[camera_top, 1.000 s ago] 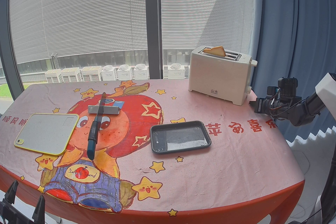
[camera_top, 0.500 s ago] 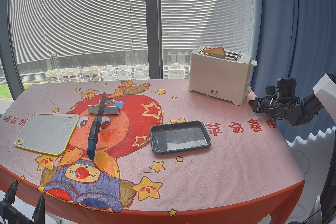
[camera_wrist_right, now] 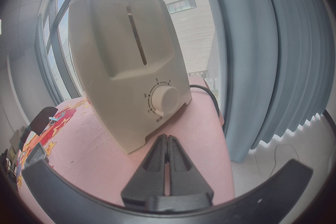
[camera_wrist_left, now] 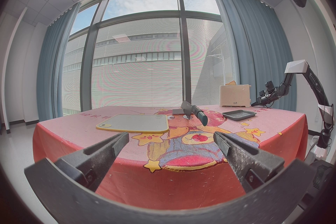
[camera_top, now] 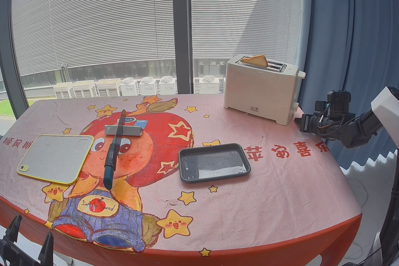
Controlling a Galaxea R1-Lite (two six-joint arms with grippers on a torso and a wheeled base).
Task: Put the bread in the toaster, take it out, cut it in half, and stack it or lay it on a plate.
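Right arm (camera_top: 357,131) stretched out level, right pincer (camera_wrist_right: 167,139) fingers pressed together, left pincer (camera_wrist_left: 170,138) low, fingers spread wide.

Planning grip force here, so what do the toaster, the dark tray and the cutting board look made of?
Toaster: likely plastic, matte cream shell with moulded edges. Tray: dark and glossy, with bright reflections; plastic or coated metal, unclear. Cutting board: probably plastic, matte grey face, yellow rim.
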